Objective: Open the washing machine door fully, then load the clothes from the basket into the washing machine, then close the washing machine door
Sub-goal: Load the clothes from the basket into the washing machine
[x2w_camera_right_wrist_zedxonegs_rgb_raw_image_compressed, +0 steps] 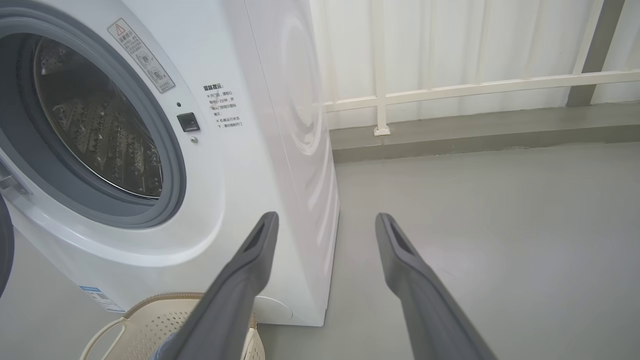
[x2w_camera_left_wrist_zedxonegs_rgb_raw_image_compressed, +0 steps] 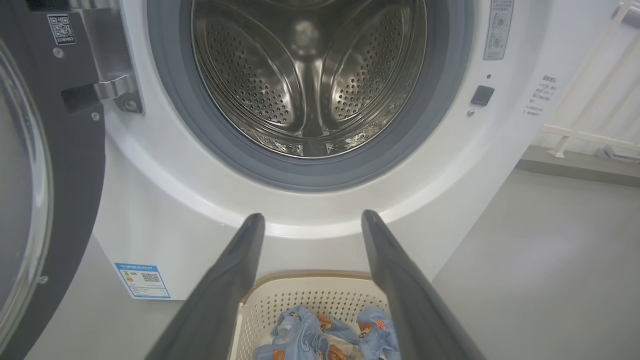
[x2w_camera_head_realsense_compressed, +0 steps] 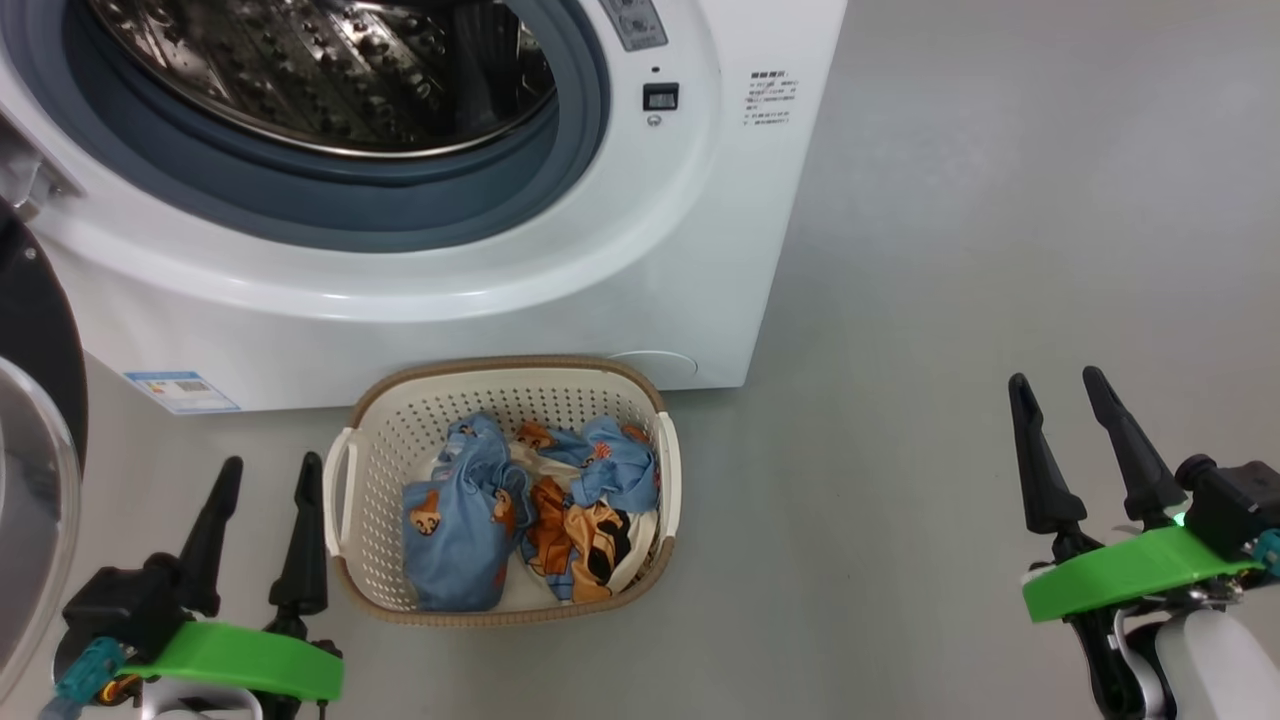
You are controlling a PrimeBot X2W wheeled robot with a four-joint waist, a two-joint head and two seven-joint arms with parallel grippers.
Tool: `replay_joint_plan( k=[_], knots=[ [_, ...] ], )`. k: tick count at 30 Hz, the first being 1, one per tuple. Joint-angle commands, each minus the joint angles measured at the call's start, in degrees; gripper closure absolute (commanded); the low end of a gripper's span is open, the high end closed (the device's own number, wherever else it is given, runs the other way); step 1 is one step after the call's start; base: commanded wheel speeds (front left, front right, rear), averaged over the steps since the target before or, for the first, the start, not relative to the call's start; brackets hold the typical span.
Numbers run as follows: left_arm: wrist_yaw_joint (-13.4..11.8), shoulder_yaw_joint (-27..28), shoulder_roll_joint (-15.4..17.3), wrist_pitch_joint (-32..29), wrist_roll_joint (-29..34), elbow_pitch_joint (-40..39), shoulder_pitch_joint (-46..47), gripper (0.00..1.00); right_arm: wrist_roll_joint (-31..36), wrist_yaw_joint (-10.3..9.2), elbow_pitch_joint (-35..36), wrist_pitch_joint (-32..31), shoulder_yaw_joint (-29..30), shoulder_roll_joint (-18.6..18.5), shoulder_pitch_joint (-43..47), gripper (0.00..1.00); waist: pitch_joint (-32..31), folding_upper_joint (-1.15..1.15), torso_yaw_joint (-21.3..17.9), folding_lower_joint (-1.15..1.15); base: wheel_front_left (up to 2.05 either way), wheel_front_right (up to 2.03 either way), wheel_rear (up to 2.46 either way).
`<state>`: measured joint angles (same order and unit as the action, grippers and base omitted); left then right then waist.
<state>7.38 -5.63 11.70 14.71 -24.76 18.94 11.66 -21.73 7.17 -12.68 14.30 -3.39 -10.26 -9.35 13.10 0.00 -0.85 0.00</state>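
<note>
A: Where're the clothes (x2w_camera_head_realsense_compressed: 530,510)?
B: Heaped in the basket (x2w_camera_head_realsense_compressed: 400,440). Lt blue bear-print, orange + cream pcs.
A: Basket's where?
B: On the floor (x2w_camera_head_realsense_compressed: 950,250), just in front of the washing machine (x2w_camera_head_realsense_compressed: 500,300), below the drum (x2w_camera_left_wrist_zedxonegs_rgb_raw_image_compressed: 310,80) opening.
A: The washing machine door (x2w_camera_head_realsense_compressed: 35,480)?
B: Swung open, far left.
A: The left gripper (x2w_camera_head_realsense_compressed: 271,463)?
B: Just left of the basket, fingers apart, nothing btwn.
A: The right gripper (x2w_camera_head_realsense_compressed: 1055,377)?
B: Well off to the right, over the floor. Fingers spread too, nothing held.
</note>
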Motion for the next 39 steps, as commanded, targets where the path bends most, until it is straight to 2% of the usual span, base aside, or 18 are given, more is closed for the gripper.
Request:
replay_joint_plan(
  k=[1,15,39],
  knots=[
    [0.1,1.5,1.3,0.3,-0.5,-0.5,2.1,0.0,0.2,0.32,1.7,0.7,-0.9,-0.3,-2.2,0.0,0.7,0.0,-0.1,0.0,0.0,0.0,0.0],
    [0.1,-6.2,0.3,0.3,-3.2,12.0,6.7,0.0,0.6,0.32,2.6,0.7,-0.3,1.0,-4.6,0.0,6.7,0.0,-0.8,0.0,0.0,0.0,0.0],
    [0.1,-23.1,3.1,0.3,-13.3,33.9,28.1,0.0,2.3,0.32,6.4,0.7,-0.5,2.2,-14.0,0.0,24.8,0.0,-1.2,0.0,0.0,0.0,0.0]
  ],
)
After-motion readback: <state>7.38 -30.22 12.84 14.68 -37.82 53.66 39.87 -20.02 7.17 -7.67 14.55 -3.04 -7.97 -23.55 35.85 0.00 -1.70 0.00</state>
